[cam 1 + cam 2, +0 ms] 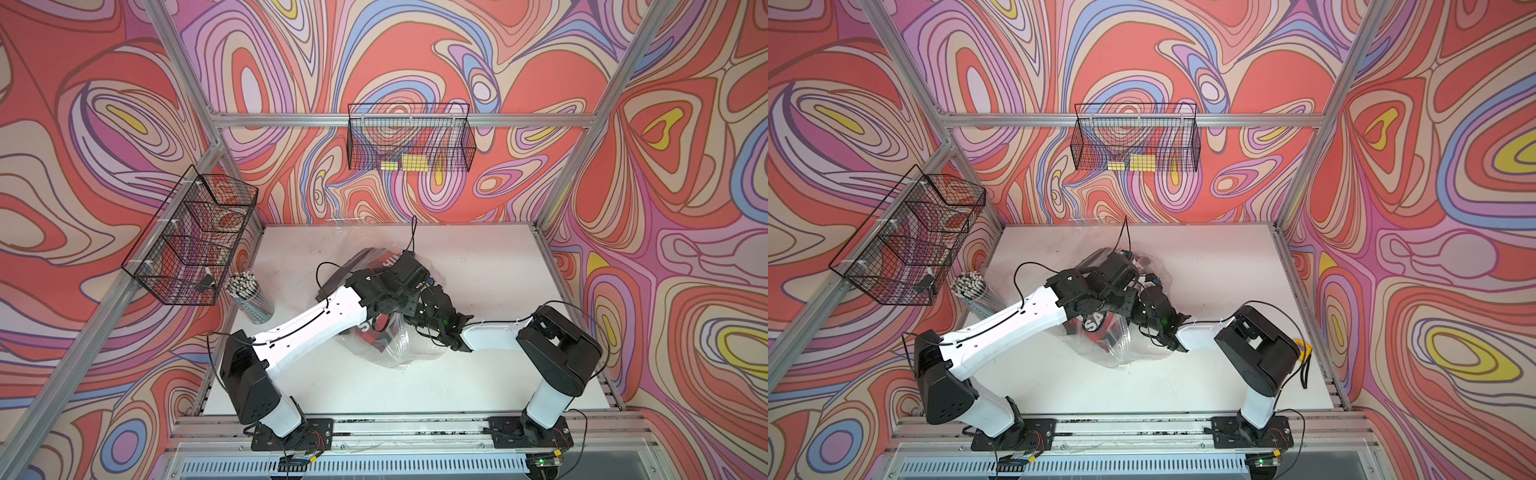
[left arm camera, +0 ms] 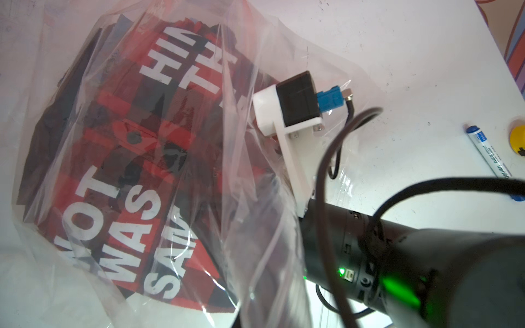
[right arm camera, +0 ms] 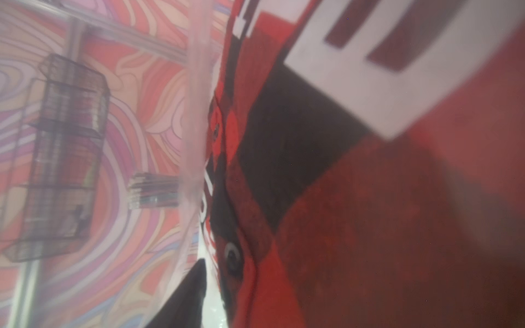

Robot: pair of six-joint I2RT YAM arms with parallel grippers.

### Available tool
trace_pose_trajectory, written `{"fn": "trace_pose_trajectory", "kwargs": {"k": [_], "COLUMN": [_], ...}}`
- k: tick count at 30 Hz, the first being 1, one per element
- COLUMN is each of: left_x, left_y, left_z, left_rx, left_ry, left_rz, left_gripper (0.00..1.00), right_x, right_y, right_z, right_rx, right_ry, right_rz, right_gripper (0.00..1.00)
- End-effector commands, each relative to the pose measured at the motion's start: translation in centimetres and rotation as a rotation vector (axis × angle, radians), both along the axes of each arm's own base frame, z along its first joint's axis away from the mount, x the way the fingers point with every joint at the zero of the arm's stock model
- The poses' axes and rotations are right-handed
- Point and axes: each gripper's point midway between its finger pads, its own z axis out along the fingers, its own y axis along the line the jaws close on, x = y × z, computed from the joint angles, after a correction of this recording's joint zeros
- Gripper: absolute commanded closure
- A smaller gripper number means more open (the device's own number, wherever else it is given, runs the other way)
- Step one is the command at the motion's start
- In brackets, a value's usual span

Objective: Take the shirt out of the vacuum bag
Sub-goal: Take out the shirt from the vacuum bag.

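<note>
The right gripper (image 3: 199, 289), grip unclear, is pointing left at the plaid shirt (image 2: 127, 159) inside the vacuum bag (image 1: 409, 353); left gripper (image 1: 415, 276) shut.

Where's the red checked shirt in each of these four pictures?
In a top view: shirt just below centre, half hidden.
In a top view: low, left of centre.
Left wrist: fills most of the left half.
Right wrist: blurred close-up.
Shared landmark: the clear bag around it.
</note>
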Motion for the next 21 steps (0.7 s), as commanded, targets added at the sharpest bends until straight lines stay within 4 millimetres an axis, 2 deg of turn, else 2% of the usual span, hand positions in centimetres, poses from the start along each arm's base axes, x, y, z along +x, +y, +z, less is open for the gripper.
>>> {"fn": "trace_pose_trajectory", "kwargs": {"k": [1, 5, 6, 9, 11, 14, 16, 21], "left_x": [-0.4, -0.6, -0.6, -0.6, -0.6, -0.6, -0.6, -0.4], "left_y": [0.6, 0.6, 0.6, 0.7, 0.7, 0.9, 1.0, 1.5], "left_z": [0.4, 0.2, 0.1, -0.1, -0.2, -0.1, -0.1, -0.2], "left_rx": [-0.014, -0.016, -0.016, -0.016, -0.014, -0.016, -0.011, -0.011], "left_ry": [-0.002, 0.004, 0.004, 0.006, 0.005, 0.003, -0.001, -0.009], "left_rz": [0.002, 0.001, 0.001, 0.003, 0.005, 0.005, 0.007, 0.023], "left_gripper": [1.00, 1.00, 1.00, 1.00, 1.00, 1.00, 1.00, 1.00], "right_x": [0.7, 0.9, 1.0, 1.2, 1.2, 1.0, 0.8, -0.2], "right_y": [0.7, -0.1, -0.2, 0.6, 1.3, 1.2, 0.9, -0.2], "right_z": [1.6, 2.2, 1.2, 1.1, 0.9, 0.8, 1.0, 4.1], "right_rx": [0.032, 0.080, 0.078, 0.101, 0.098, 0.099, 0.099, 0.106], "right_ry": [-0.047, -0.093, -0.087, -0.093, -0.088, -0.083, -0.080, -0.121], "right_rz": [-0.007, -0.054, -0.063, -0.036, -0.011, -0.007, -0.014, -0.012], "right_gripper": [0.55, 0.61, 0.66, 0.80, 0.87, 1.00, 1.00, 1.00]}}
